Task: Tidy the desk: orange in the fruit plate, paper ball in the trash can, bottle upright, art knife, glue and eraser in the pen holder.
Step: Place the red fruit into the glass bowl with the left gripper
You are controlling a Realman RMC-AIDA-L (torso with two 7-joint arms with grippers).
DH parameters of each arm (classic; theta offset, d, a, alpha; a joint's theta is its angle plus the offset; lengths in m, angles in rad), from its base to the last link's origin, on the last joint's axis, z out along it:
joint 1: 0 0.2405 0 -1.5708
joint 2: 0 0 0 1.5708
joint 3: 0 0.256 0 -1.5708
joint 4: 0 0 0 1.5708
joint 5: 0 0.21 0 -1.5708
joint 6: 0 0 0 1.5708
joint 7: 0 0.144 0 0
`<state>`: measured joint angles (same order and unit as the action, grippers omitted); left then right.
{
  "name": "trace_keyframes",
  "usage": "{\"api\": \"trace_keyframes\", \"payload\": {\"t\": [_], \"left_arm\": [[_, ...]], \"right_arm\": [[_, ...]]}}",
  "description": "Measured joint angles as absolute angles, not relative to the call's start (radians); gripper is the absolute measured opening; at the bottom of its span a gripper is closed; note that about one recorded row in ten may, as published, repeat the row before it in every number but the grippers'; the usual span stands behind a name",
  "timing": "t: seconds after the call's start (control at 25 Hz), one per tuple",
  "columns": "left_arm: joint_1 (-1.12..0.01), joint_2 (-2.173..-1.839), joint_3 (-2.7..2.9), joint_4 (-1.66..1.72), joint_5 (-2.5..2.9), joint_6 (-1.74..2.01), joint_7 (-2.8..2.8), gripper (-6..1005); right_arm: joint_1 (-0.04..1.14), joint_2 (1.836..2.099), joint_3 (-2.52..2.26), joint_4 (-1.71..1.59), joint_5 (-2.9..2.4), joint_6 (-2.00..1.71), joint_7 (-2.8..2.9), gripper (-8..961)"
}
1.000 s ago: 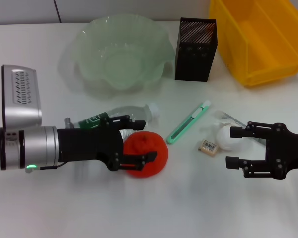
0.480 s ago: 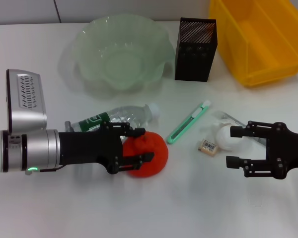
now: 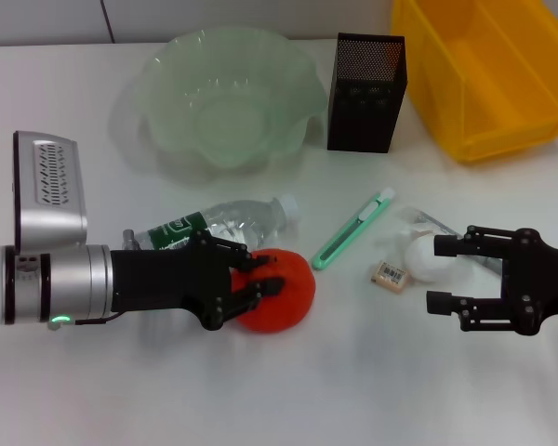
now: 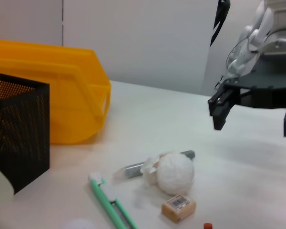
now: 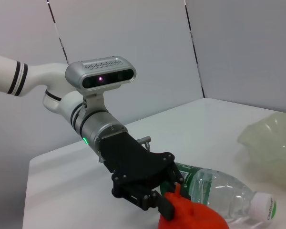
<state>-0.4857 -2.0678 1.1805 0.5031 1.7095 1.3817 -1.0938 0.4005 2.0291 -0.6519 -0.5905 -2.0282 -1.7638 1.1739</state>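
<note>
Beside the bottle (image 3: 219,221) with its unreadable green label, the left gripper (image 3: 263,274) clasps the orange (image 3: 284,291); right gripper (image 3: 443,274) gapes near the barcode-labelled eraser (image 3: 390,274).

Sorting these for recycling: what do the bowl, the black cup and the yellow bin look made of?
Bowl: translucent pale-green plastic, likely; light passes through its wavy rim. Cup: black metal mesh, judging by its fine perforated walls. Bin: glossy yellow plastic with moulded ribs.

Translucent glossy fruit plate (image 3: 225,102), black wire-mesh pen holder (image 3: 366,91), smooth yellow plastic trash can (image 3: 488,70).
</note>
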Motion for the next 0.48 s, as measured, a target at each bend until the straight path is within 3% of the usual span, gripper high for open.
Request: {"api": "trace_keyframes", "payload": {"t": [0.08, 0.16, 0.48], "left_arm": [[-0.486, -2.068, 1.177, 0.503, 1.709, 1.393, -1.097, 439], [-0.485, -2.068, 1.162, 0.508, 1.704, 1.436, -1.104, 250], [-0.466, -2.069, 1.103, 0.556, 1.483, 1.607, -1.125, 163]], "right_arm": [[0.400, 2.029, -0.652, -0.590, -2.030, -1.764, 1.174, 777], [0.400, 2.029, -0.652, -0.591, -2.030, -1.764, 1.174, 777], [0.400, 2.031, -0.652, -0.586, -2.031, -1.765, 1.174, 775]]}}
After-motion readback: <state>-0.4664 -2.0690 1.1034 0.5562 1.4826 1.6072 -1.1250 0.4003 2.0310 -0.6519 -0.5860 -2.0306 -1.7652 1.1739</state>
